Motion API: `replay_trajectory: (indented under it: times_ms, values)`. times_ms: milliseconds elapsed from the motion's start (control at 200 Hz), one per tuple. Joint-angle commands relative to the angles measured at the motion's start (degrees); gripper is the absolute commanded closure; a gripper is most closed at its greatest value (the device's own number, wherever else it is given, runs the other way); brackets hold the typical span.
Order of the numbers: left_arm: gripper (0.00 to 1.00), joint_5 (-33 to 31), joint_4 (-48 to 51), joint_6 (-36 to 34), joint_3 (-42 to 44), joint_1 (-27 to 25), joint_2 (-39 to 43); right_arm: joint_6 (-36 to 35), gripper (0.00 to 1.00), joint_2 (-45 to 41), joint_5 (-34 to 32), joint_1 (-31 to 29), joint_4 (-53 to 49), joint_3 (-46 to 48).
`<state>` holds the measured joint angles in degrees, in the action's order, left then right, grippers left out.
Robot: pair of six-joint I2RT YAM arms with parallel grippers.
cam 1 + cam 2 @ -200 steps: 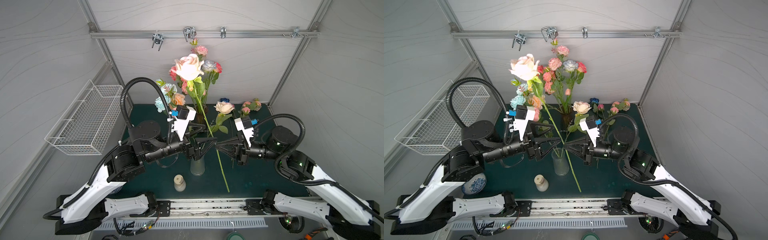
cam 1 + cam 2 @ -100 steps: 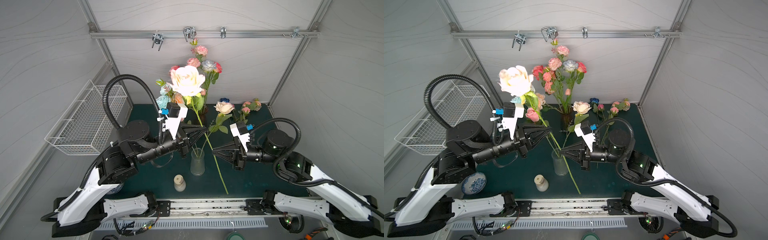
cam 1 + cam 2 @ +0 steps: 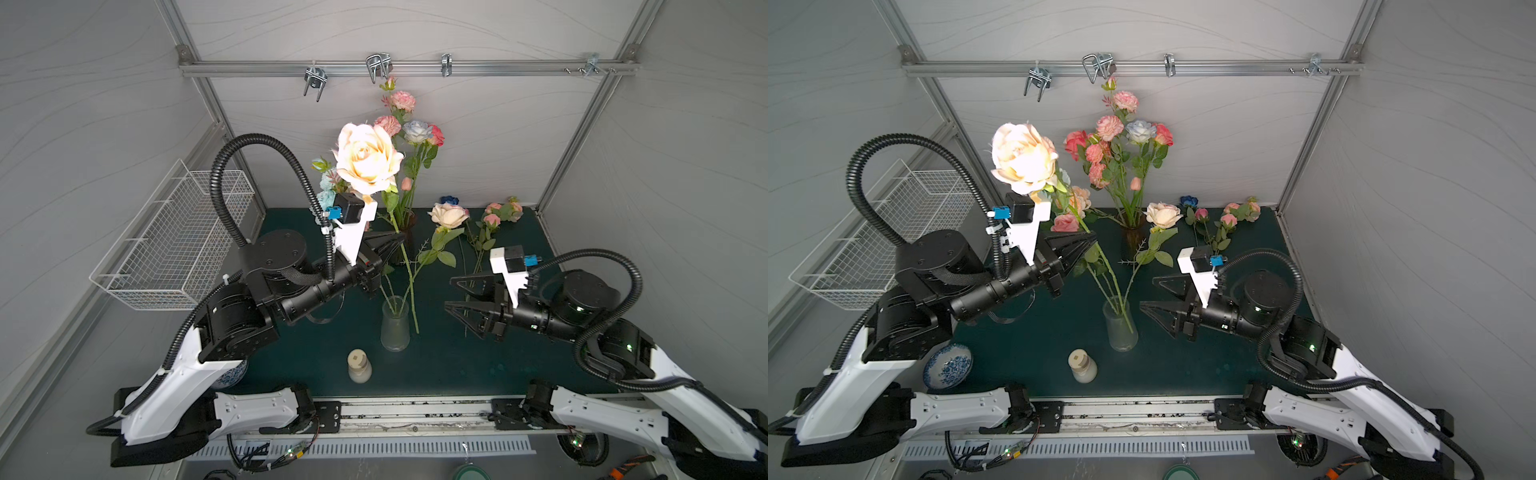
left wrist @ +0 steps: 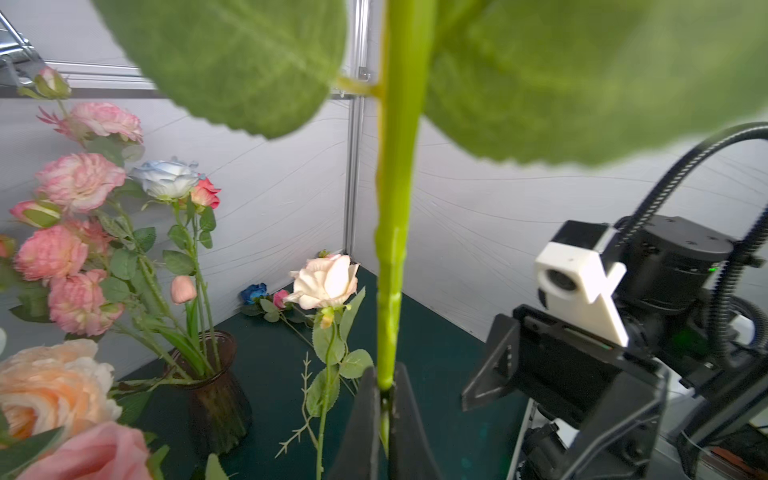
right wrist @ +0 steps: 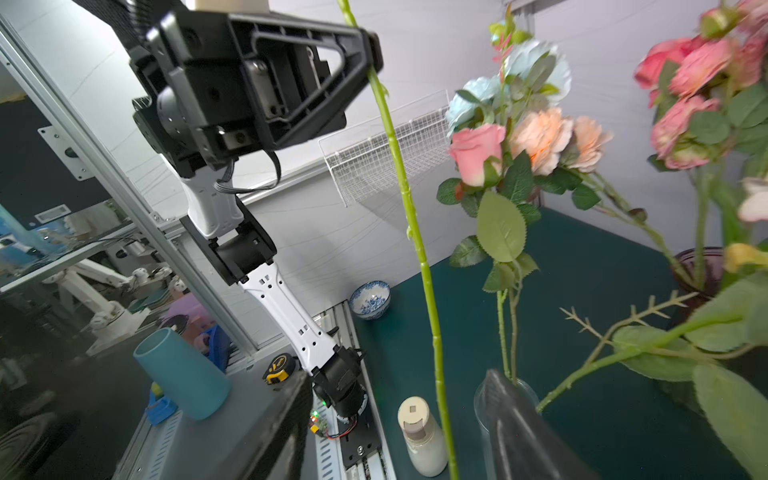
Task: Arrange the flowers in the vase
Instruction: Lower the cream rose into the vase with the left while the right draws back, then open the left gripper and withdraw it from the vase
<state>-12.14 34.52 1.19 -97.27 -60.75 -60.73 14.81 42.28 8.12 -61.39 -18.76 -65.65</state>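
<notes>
My left gripper point(image 4: 384, 384) is clamped on the stem point(image 5: 409, 208) of the cream rose point(image 3: 365, 160), bloom above. My right gripper point(image 3: 449, 293): jaws apart, empty. Risk: stem tip hangs below, just beside the clear vase point(image 3: 395, 328), not in it; lowering could hit the table point(image 3: 457, 365) or tip the vase. Right wrist view shows this; left wrist view hides that vase

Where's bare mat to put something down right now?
Bare mat lies front right, bordered by the clear vase, the front rail and the right gripper. A smaller patch sits between the small bottle and the blue-patterned bowl. Crowded: the back, around the dark vase and loose flowers.
</notes>
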Motion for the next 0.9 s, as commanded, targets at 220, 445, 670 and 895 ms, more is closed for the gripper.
replay_trajectory:
  times_ms: [220,445,670,895]
  values:
    - [1.00,-14.47,-8.46,-12.02,3.87,-0.74,-0.87,-3.28,0.33,-3.35,-4.50,0.54,-3.46,-1.33]
    - [1.00,-15.03,-10.34,-12.47,6.89,-0.77,-1.11,-3.47,0.33,-3.60,-4.63,0.57,-3.56,-1.07]
    - [1.00,-14.10,-11.16,-8.15,13.76,-0.75,0.34,-3.51,0.33,-3.73,-5.47,0.59,-3.58,-0.72]
    - [0.88,-14.73,-10.95,-3.30,19.26,-0.77,2.64,-3.08,0.33,-3.30,-6.01,0.74,-3.36,-0.13]
